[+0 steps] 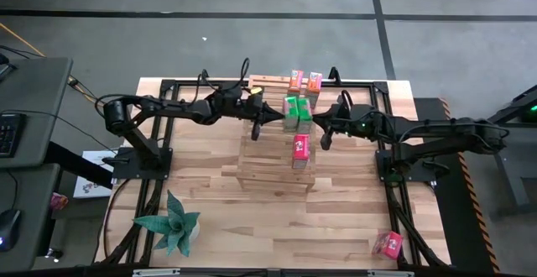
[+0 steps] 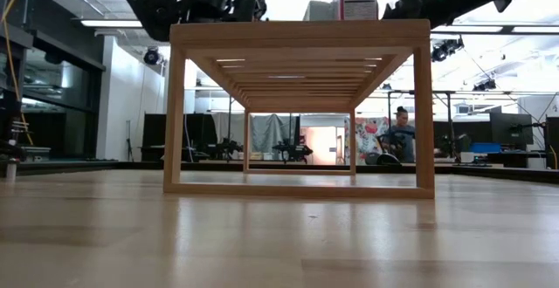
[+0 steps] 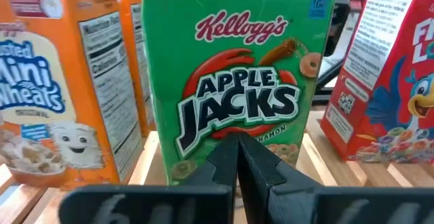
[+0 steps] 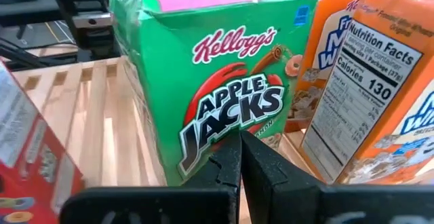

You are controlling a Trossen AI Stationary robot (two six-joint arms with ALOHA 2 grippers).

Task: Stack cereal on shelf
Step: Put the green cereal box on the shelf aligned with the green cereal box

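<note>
The light wooden slatted shelf (image 1: pixel 273 164) stands mid-table. On its top stand two orange cereal boxes (image 1: pixel 304 80) at the far edge, two green boxes (image 1: pixel 297 113) in the middle and one red box (image 1: pixel 300 149) nearer. A second red box (image 1: pixel 388 243) lies on the table by the near right corner. My left gripper (image 1: pixel 257 129) is shut over the shelf, left of the green boxes, with one green box (image 3: pixel 237 68) just ahead of its tips. My right gripper (image 1: pixel 325 139) is shut to their right, facing the other green box (image 4: pixel 217 75).
A teal spiky plant (image 1: pixel 170 222) stands at the near left of the table. In the left wrist view an orange box (image 3: pixel 47 81) and the red box (image 3: pixel 386 75) flank the green one. A person (image 2: pixel 397 135) sits in the room beyond.
</note>
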